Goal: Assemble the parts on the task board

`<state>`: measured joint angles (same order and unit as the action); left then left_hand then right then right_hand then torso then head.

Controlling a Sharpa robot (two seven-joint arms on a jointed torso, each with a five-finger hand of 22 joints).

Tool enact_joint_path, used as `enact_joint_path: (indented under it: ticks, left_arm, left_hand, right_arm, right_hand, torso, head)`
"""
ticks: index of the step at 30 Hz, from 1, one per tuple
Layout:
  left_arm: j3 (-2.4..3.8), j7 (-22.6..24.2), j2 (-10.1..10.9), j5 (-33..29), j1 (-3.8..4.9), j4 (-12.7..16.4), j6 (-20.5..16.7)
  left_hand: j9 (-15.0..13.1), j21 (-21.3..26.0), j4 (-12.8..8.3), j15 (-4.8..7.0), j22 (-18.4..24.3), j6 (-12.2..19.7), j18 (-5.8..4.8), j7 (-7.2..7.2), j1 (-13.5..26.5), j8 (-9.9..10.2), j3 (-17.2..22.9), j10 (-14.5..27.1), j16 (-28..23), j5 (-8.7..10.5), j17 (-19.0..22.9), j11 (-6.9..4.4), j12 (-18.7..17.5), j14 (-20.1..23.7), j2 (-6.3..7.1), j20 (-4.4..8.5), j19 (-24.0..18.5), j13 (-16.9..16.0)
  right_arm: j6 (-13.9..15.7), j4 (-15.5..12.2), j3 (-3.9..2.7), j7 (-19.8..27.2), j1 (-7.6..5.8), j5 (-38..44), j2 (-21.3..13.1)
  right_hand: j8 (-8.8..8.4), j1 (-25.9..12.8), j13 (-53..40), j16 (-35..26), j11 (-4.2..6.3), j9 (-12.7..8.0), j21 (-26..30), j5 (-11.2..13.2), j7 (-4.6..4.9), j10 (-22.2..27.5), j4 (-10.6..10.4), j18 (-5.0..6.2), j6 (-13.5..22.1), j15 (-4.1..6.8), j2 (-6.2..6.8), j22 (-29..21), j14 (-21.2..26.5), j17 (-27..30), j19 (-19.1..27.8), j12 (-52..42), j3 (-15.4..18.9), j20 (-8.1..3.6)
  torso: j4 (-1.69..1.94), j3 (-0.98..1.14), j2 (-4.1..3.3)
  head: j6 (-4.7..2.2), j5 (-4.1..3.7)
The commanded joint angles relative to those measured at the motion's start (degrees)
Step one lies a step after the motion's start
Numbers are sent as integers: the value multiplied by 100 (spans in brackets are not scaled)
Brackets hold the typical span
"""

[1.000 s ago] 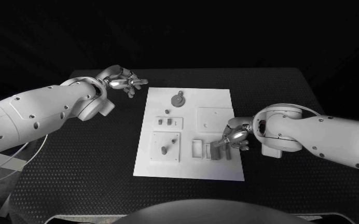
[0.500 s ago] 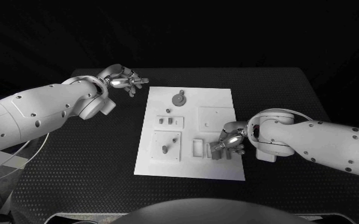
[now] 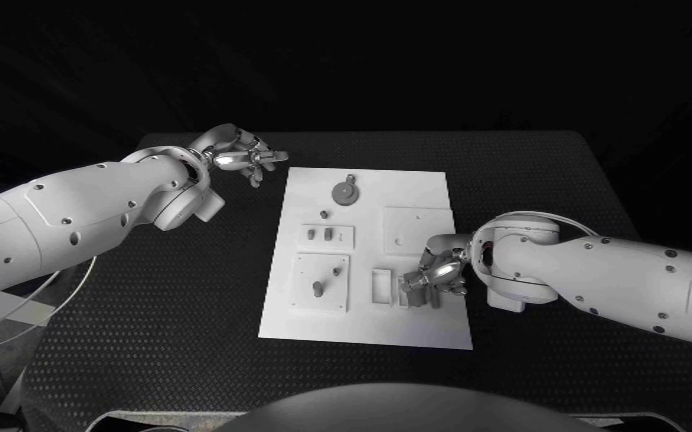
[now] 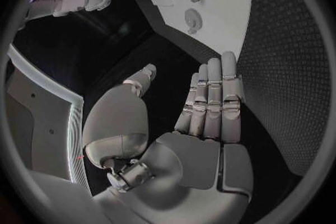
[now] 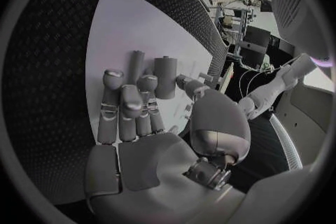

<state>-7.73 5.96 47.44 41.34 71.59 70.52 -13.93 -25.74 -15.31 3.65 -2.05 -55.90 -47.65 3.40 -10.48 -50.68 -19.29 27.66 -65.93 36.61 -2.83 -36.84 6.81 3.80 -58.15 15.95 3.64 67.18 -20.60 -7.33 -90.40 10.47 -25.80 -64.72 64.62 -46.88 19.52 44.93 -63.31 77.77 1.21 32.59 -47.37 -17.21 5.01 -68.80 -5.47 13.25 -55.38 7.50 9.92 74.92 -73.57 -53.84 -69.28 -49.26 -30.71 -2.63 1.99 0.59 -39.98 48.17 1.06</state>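
From the head view the left hand (image 3: 238, 160) waits released off the task board (image 3: 418, 184) on the bench (image 3: 548, 167), out of the way; the right wrist view shows the right hand (image 5: 133, 109) spread, empty, just above two grey parts (image 5: 165, 76) lying flat, seemingly to grasp.

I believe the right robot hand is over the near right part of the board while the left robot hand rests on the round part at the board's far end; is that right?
Not quite. The left robot hand is not on the round part: the head view shows it open above the black table, beside the board's far left corner. The right robot hand is indeed over the near right part of the board.
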Motion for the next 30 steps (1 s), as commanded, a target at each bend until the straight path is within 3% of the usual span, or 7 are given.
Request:
enact_joint_path:
  ticks: [1,6,11,13,17,26,30]
  left_arm:
    - [2,50,-9,-48,5,8,42]
    - [2,51,-8,-48,5,10,37]
    - [2,44,-3,-48,5,9,42]
    - [2,43,-2,-48,5,9,41]
    - [2,46,-3,-48,5,8,44]
    - [1,11,-3,-48,5,3,77]
    - [1,20,-1,-48,5,8,73]
  left_hand:
    - [-9,32,45,3,-10,51,365,4,-55,-25,1,-3,-33,-4,-10,-9,22,-33,-3,-10,13,-7]
    - [-13,34,72,3,-17,53,365,5,-85,-28,-26,-2,-39,-4,-21,-9,22,-33,-6,-10,11,-7]
    - [-16,35,94,3,-23,52,366,6,-110,-32,-46,-2,-44,-4,-30,-10,22,-35,-10,-10,11,-8]
    - [-16,35,100,3,-24,52,366,6,-116,-32,-52,-2,-46,-3,-33,-10,22,-35,-12,-10,10,-9]
    - [-18,37,125,3,-29,54,366,6,-135,-34,-75,-3,-51,-3,-41,-10,23,-37,-14,-10,10,-9]
    - [-23,43,199,4,-41,59,368,7,-194,-38,-132,1,-66,-3,-62,-10,21,-39,-16,-10,8,-10]
    - [-32,61,428,2,-65,67,370,7,-378,-45,-283,4,-108,-4,-112,-9,22,-45,-18,-11,5,-12]
  right_arm:
    - [17,2,27,-55,54,226,14]
    - [41,2,29,-66,55,267,5]
    - [70,-15,30,-52,56,174,-14]
    - [106,4,30,-21,56,30,-19]
    - [215,-9,29,41,56,-252,-37]
    - [532,-121,25,83,50,-768,-125]
    - [576,-87,23,156,10,-1195,-121]
  right_hand:
    - [6,39,10,3,3,-24,-44,-37,23,27,68,175,44,-9,51,115,8,-10,28,-30,-18,-3]
    - [3,73,12,2,4,-20,-49,-35,22,28,116,175,39,-9,36,115,5,-11,25,-35,-33,-6]
    - [3,270,10,15,5,6,-86,-24,19,22,639,175,1,-9,-275,122,-5,-27,39,-73,15,7]
    - [-23,147,30,10,4,18,-104,-23,20,27,1066,175,-31,-19,-552,115,-2,-36,58,-91,94,45]
    - [-31,55,57,1,13,27,-102,-40,10,12,1320,175,-93,-6,-725,107,-11,-35,55,-103,2,53]
    - [-45,-163,112,-25,25,44,-91,-38,-5,-2,1655,175,-192,4,-847,97,-19,-27,42,-109,-126,71]
    - [-55,-240,133,-44,27,47,-76,-39,-7,9,1675,175,-202,7,-850,90,-13,-20,46,-98,-154,77]
  torso:
    - [3,-1,1]
    - [2,-4,4]
    - [4,-2,1]
    - [2,-1,2]
    - [3,-3,3]
    - [1,-3,3]
    - [2,-3,2]
  head:
    - [-2,3]
    - [1,5]
    - [6,10]
    - [8,13]
    - [5,9]
    - [-18,13]
    - [-27,17]
